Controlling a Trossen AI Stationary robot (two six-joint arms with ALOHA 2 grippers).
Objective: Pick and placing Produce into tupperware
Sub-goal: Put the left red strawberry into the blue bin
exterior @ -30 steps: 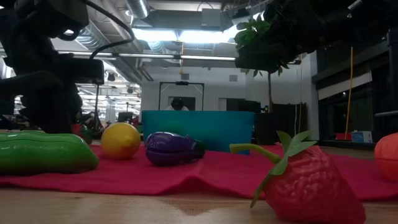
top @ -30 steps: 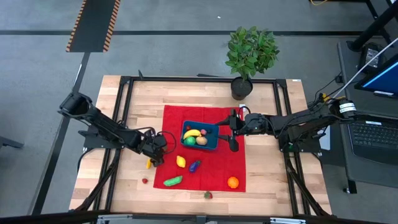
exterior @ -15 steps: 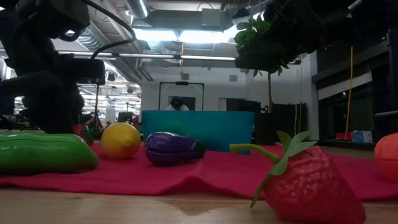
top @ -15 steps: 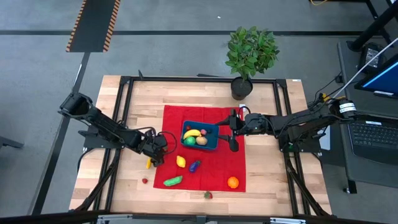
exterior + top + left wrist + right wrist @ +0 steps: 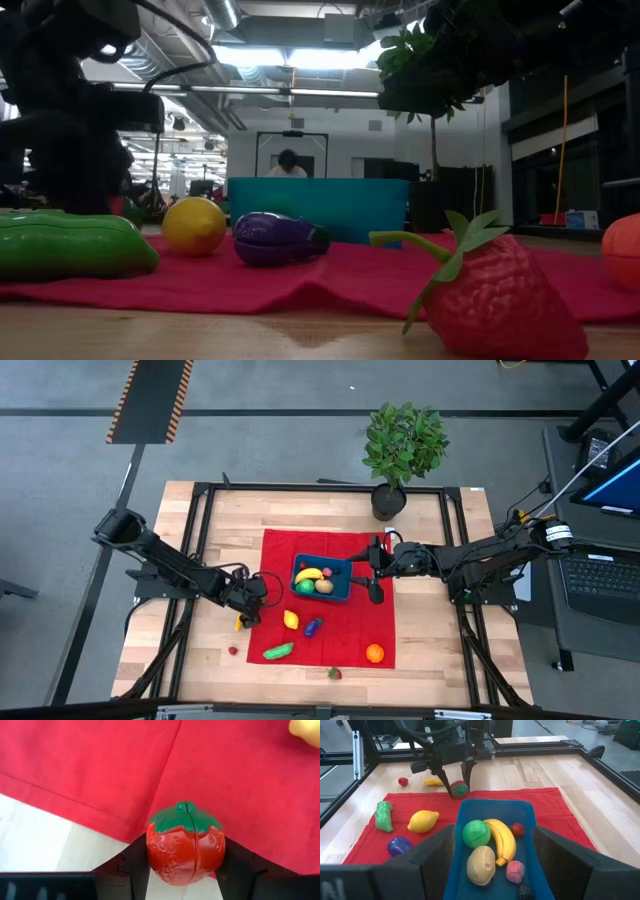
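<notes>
A: Item one, left gripper. How is it listed?

B: It is recorded as pinched on a red strawberry, one finger pressed to each side, low over the edge of the red cloth where bare table begins. From the right wrist view the same strawberry is seen between the two fingers, well apart from the tupperware.

A: Item two, the tupperware?

B: It is entered as sitting on the cloth near the middle of the table, already holding a banana, a green ball, a potato and smaller pieces. The right gripper is noted just beside its wall; it is partly open.

A: Loose stock?

B: A lemon, an eggplant and a cucumber are logged on the cloth.

A: Hazards?

B: The strawberry is round and glossy, so it is judged likely to be squeezed out sideways if the grip is off-centre. The cloth edge could be snagged if the lift is started too low. On delivery, the piled produce could be struck, or the right arm met, if the approach is crowded.
</notes>
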